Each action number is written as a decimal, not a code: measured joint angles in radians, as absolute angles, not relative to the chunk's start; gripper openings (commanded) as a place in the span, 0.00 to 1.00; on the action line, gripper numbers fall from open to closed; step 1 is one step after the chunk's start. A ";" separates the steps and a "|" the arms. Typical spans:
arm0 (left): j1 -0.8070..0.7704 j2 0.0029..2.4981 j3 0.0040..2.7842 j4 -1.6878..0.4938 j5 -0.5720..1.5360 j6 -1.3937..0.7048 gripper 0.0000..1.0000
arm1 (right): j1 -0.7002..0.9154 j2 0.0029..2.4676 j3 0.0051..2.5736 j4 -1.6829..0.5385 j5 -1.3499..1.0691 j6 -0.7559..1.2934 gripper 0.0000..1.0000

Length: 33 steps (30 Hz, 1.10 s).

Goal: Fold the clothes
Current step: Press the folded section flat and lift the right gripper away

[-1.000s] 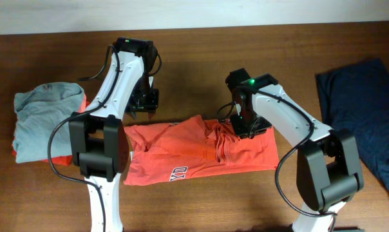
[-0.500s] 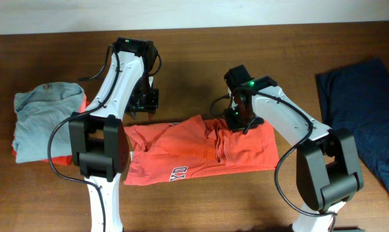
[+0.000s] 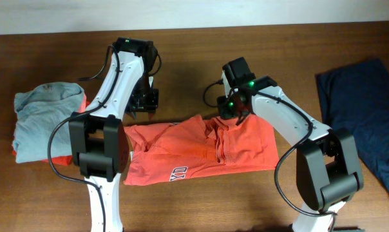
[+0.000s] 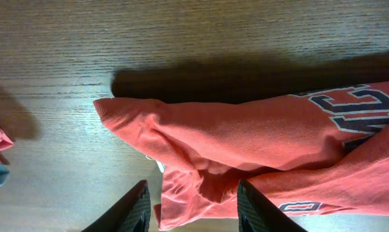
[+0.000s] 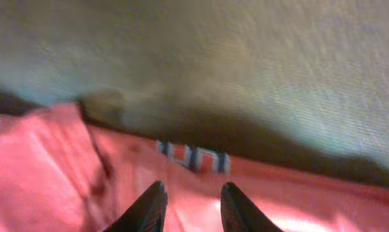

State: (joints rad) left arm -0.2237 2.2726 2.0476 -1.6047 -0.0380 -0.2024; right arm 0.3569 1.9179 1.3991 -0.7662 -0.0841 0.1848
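The coral-red T-shirt [image 3: 201, 149] with white-and-navy lettering lies partly folded mid-table. My left gripper [image 3: 143, 106] hovers open over its far left corner; in the left wrist view the shirt [image 4: 246, 138] lies between and beyond the open gripper [image 4: 191, 209]. My right gripper [image 3: 230, 111] is above the shirt's far edge, open and empty; its view is blurred, showing red cloth [image 5: 259, 193] under the gripper [image 5: 191, 206]. A pale grey-blue shirt [image 3: 43, 119] lies folded at left on an orange one [image 3: 66, 160]. A navy shirt [image 3: 365, 109] lies at right.
The brown wooden table [image 3: 194, 58] runs bare along the far side up to a pale wall edge. Both arm bases stand at the near edge, on either side of the red shirt.
My right gripper has moved level across the red shirt toward the far side, leaving the cloth lying flat. My left arm has not moved.
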 measured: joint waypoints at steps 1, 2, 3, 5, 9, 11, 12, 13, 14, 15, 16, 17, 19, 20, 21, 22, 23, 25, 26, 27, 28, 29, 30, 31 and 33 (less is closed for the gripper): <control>-0.224 2.273 2.048 -1.605 -0.038 -0.202 0.44 | 0.355 1.917 1.408 -0.810 -0.067 0.183 0.34; -0.224 2.273 2.048 -1.605 -0.038 -0.202 0.44 | 0.353 1.916 1.415 -0.843 -0.050 0.184 0.34; -0.224 2.273 2.048 -1.605 -0.038 -0.202 0.44 | 0.351 1.911 1.427 -0.880 -0.028 0.184 0.34; -0.224 2.273 2.048 -1.605 -0.038 -0.202 0.44 | 0.343 1.882 1.441 -0.924 0.010 0.186 0.34; -0.224 2.273 2.048 -1.604 -0.038 -0.202 0.44 | 0.331 1.800 1.460 -1.021 0.045 0.188 0.33; -0.224 2.273 2.048 -1.604 -0.038 -0.202 0.44 | 0.330 1.785 1.460 -1.039 0.051 0.188 0.33; -0.224 2.273 2.048 -1.605 -0.038 -0.202 0.44 | 0.330 1.786 1.459 -1.039 0.051 0.188 0.33; -0.224 2.273 2.048 -1.605 -0.038 -0.202 0.44 | 0.330 1.789 1.453 -1.034 0.049 0.188 0.33; -0.224 2.273 2.048 -1.605 -0.038 -0.202 0.44 | 0.331 1.795 1.445 -1.028 0.047 0.189 0.33; -0.224 2.273 2.048 -1.605 -0.038 -0.202 0.44 | 0.331 1.803 1.433 -1.016 0.040 0.188 0.33; -0.224 2.273 2.048 -1.606 -0.038 -0.202 0.44 | 0.331 1.813 1.422 -1.003 0.033 0.188 0.33; -0.224 2.273 2.048 -1.607 -0.038 -0.202 0.44 | 0.332 1.825 1.410 -0.990 0.024 0.188 0.33; -0.224 2.273 2.048 -1.607 -0.038 -0.202 0.44 | 0.336 1.858 1.387 -0.956 0.002 0.188 0.33; -0.224 2.273 2.048 -1.607 -0.038 -0.202 0.44 | 0.339 1.879 1.378 -0.941 -0.010 0.187 0.33; -0.224 2.273 2.048 -1.607 -0.038 -0.202 0.44 | 0.343 1.898 1.372 -0.929 -0.022 0.187 0.33; -0.224 2.273 2.048 -1.607 -0.038 -0.202 0.44 | 0.349 1.917 1.367 -0.920 -0.034 0.188 0.33; -0.224 2.273 2.048 -1.607 -0.038 -0.202 0.44 | 0.353 1.928 1.364 -0.909 -0.044 0.187 0.34; -0.224 2.273 2.048 -1.607 -0.038 -0.202 0.44 | 0.364 1.953 1.361 -0.873 -0.063 0.187 0.36; -0.224 2.273 2.048 -1.607 -0.038 -0.202 0.44 | 0.369 1.961 1.360 -0.851 -0.073 0.187 0.38; -0.224 2.273 2.048 -1.607 -0.038 -0.202 0.44 | 0.373 1.967 1.359 -0.825 -0.081 0.187 0.40; -0.224 2.273 2.048 -1.607 -0.038 -0.202 0.44 | 0.376 1.969 1.358 -0.795 -0.090 0.186 0.41; -0.224 2.273 2.048 -1.607 -0.038 -0.202 0.44 | 0.377 1.969 1.357 -0.773 -0.098 0.187 0.42; -0.224 2.273 2.048 -1.607 -0.038 -0.202 0.44 | 0.378 1.969 1.358 -0.754 -0.104 0.187 0.42; -0.224 2.273 2.048 -1.607 -0.038 -0.202 0.44 | 0.379 1.969 1.361 -0.745 -0.109 0.187 0.42; -0.224 2.273 2.048 -1.607 -0.038 -0.202 0.44 | 0.379 1.969 1.368 -0.744 -0.111 0.187 0.42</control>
